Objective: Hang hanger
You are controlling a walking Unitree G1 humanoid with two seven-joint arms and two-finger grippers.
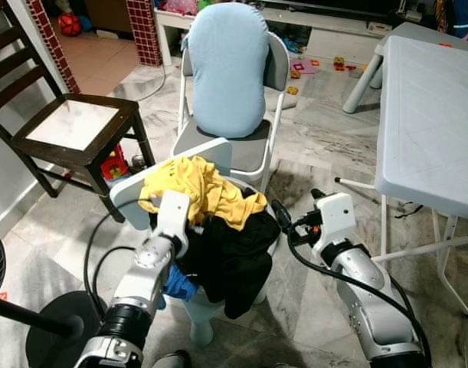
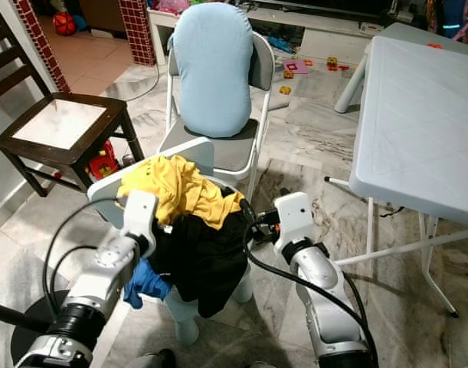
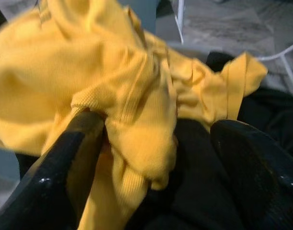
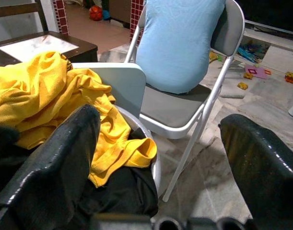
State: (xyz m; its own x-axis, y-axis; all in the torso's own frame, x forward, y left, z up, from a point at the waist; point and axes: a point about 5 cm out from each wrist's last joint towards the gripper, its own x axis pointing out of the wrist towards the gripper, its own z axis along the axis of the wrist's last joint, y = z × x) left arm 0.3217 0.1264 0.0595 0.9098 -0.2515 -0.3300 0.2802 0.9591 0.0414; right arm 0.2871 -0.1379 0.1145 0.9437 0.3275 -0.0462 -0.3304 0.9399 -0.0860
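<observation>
Small white chair (image 1: pixel 130 192) piled with clothes, no hanger visible.
Yellow shirt (image 1: pixel 199 188) over black garment (image 1: pixel 230 257), blue cloth (image 1: pixel 178 284) beneath. Left gripper (image 3: pixel 151 158) fingers spread around a yellow fold; right gripper (image 4: pixel 158 158) fingers apart, beside the pile.

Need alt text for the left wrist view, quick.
The left gripper is open, its two black fingers straddling a fold of the yellow shirt that lies on dark clothes.

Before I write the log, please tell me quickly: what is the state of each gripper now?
Left gripper: open, its fingers either side of a fold of the yellow shirt.
Right gripper: open, holding nothing, beside the clothes pile.
</observation>
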